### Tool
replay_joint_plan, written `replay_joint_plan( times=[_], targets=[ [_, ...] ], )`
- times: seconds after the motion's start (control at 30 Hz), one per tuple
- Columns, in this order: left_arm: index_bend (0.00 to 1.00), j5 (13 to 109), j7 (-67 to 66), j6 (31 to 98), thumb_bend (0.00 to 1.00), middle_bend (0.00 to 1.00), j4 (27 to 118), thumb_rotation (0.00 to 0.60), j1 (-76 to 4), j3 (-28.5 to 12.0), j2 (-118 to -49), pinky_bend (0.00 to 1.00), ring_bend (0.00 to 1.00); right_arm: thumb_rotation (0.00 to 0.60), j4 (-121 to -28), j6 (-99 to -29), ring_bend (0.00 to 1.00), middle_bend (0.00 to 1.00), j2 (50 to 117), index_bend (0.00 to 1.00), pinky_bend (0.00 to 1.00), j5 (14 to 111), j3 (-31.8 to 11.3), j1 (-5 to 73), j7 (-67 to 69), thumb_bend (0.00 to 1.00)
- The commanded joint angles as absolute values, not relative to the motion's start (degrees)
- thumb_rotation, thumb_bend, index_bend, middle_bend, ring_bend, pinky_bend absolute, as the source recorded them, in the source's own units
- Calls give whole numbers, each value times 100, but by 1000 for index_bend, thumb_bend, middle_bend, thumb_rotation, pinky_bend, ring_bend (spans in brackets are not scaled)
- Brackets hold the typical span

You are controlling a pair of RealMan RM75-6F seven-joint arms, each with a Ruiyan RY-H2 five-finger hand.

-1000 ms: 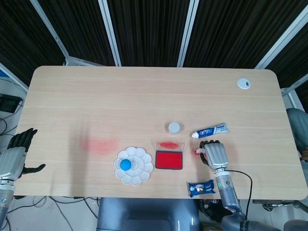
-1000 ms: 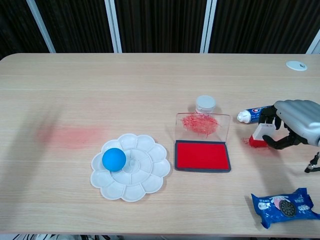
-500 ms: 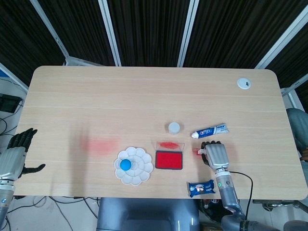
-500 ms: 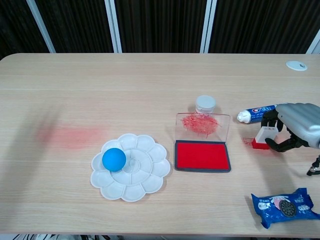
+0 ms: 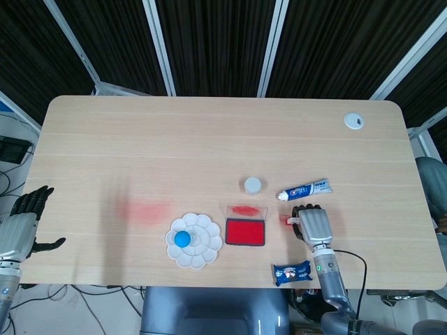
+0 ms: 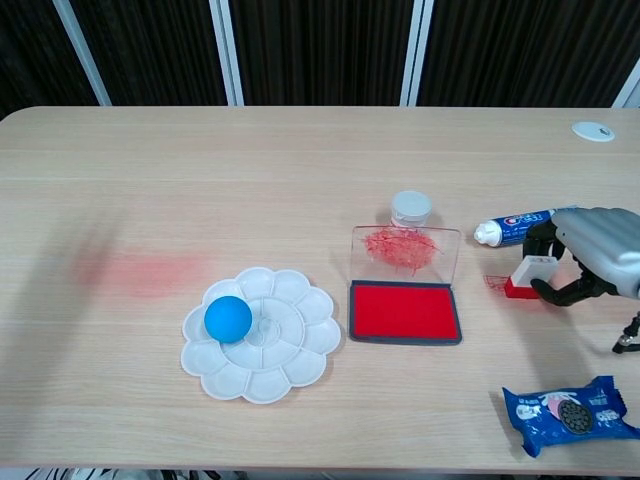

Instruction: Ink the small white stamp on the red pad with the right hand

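The small white stamp (image 6: 527, 276) with a red base stands on the table right of the red ink pad (image 6: 404, 311), beside a faint red mark. My right hand (image 6: 592, 252) curls its fingers and thumb around the stamp's right side and grips it. In the head view the stamp (image 5: 291, 218) peeks out at the left of the right hand (image 5: 314, 225), a short way right of the pad (image 5: 245, 232). The pad's clear lid (image 6: 405, 250) stands open, smeared red. My left hand (image 5: 24, 227) hangs off the table's left edge, fingers apart and holding nothing.
A white palette (image 6: 300, 345) holding a blue ball (image 6: 228, 319) lies left of the pad. A white jar (image 6: 411, 208) sits behind the lid, and a toothpaste tube (image 6: 512, 228) lies behind the stamp. A blue cookie packet (image 6: 570, 413) is at the front right. A red smear (image 6: 140, 270) stains the table.
My right hand has shifted slightly right and toward the front edge, and the stamp went with it. The last half second shows almost no motion. The left hand is unmoved.
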State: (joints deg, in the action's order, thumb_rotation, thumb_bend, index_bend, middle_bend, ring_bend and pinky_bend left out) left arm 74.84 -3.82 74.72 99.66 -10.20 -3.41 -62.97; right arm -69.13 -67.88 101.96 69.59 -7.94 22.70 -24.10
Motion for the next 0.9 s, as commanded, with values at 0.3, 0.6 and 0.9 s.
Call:
replay_joint_plan(
  times=[0.3,0.6,0.9],
  targets=[
    [0,7481,-389,7471,0,0,9966,600,-1020,-342,-6298,0,0,600,-6963,-6746,382,460,10171,662,394,6894,-821,2276,-2488,420],
    [0,7476,-390,7467,0,0,9972,600,-1019,-342,-6292,0,0,600,-7008,-6717,381,453,10146,616,387,6848,-827,2276,-2541,412],
    [0,7472,-395,7464,0,0,9977,600,-1019,-342,-6290,0,0,600,-7058,-6677,374,440,10117,525,380,6780,-839,2279,-2603,408]
  ],
)
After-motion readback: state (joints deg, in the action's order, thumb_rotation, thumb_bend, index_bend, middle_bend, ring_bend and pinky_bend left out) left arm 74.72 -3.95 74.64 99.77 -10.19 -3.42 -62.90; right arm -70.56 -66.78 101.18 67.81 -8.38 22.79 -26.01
